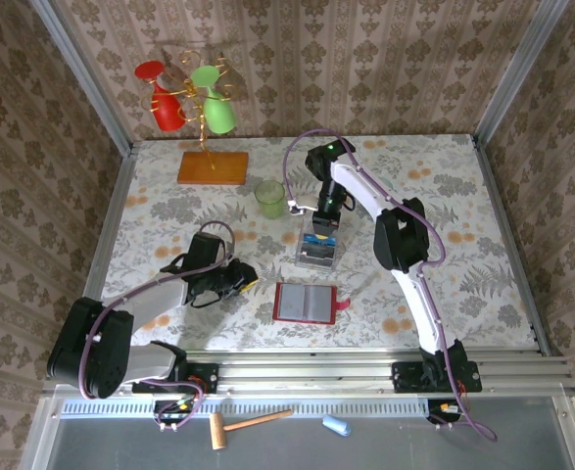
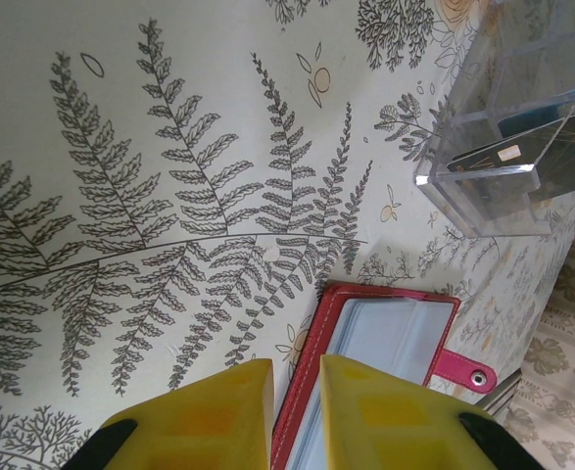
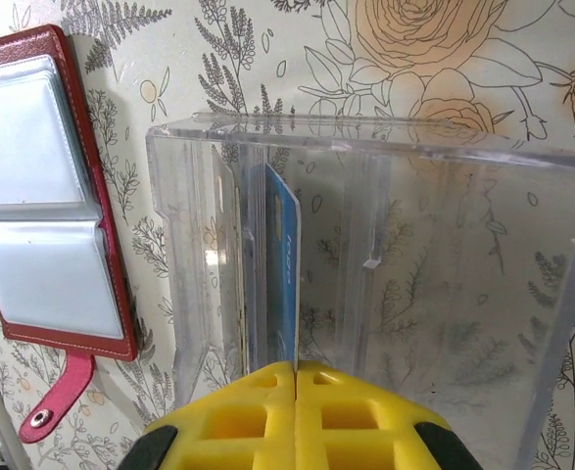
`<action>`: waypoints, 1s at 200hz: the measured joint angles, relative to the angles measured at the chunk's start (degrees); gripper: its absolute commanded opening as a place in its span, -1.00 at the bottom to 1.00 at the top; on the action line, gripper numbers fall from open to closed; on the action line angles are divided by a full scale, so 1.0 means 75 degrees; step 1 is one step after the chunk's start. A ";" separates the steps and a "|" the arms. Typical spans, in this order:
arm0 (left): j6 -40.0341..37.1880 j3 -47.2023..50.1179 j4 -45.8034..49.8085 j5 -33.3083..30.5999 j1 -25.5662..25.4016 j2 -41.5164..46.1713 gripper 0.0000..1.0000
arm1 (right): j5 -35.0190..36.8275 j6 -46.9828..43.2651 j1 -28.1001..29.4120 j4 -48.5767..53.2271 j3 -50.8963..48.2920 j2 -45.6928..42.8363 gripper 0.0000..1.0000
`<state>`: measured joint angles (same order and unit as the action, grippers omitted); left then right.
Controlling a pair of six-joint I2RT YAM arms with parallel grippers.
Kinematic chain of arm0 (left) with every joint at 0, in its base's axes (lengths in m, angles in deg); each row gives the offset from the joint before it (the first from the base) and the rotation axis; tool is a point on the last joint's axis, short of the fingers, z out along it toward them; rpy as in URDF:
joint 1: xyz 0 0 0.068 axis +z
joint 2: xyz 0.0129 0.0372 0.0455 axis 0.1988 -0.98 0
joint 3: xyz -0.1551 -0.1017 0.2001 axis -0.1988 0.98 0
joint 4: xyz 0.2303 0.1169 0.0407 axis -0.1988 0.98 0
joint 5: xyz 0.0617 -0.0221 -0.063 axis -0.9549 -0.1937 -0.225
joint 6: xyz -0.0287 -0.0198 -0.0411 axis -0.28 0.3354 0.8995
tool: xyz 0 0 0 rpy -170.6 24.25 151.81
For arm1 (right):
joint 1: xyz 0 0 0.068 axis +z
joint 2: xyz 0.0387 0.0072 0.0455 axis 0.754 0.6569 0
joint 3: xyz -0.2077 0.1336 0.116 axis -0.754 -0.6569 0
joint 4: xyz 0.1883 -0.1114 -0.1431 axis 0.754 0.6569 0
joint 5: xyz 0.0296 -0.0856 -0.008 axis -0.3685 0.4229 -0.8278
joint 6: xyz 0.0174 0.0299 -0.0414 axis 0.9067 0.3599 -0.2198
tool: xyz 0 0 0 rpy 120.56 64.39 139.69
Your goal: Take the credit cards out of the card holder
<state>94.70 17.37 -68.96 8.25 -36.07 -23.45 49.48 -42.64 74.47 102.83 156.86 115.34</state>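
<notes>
The red card holder [image 1: 305, 302] lies open and flat near the table's front edge, its grey pockets [image 3: 32, 196] facing up and its snap tab [image 3: 57, 397] pointing out. Behind it stands a clear plastic box [image 1: 318, 247]. A blue credit card [image 3: 282, 274] stands on edge inside that box, with my right gripper [image 3: 296, 367] shut on its near edge. A pale card [image 3: 236, 284] leans beside the blue one, and a dark card [image 2: 527, 157] shows through the box wall. My left gripper [image 2: 297, 367] hovers just left of the card holder [image 2: 385, 333], its jaws slightly apart and holding nothing.
A green cup [image 1: 270, 199] stands left of the clear box. At the back left, an orange wooden base [image 1: 212, 168] carries a wire stand with a red and a green glass. A small hammer [image 1: 248, 425] lies below the table's front rail.
</notes>
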 measured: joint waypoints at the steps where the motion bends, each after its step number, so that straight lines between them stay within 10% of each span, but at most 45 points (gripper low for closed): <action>1: 0.0000 0.0000 0.0003 0.0000 0.0000 0.0003 -0.59 | 0.0000 -0.0003 0.0000 0.0000 0.0000 0.0000 -0.89; 128: 0.0000 0.0000 0.0041 0.0006 0.0000 0.0210 -0.58 | 0.0038 0.0411 0.0029 -0.0711 -0.0291 -0.0676 -0.44; 200: 0.0003 0.0003 -0.0452 0.0184 -0.0006 0.0064 -0.58 | 0.0219 0.2119 0.0029 -0.2804 -0.3235 -0.3010 -0.43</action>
<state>94.73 17.39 -72.35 9.62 -36.11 -22.97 51.12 -26.75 74.69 81.81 132.60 92.76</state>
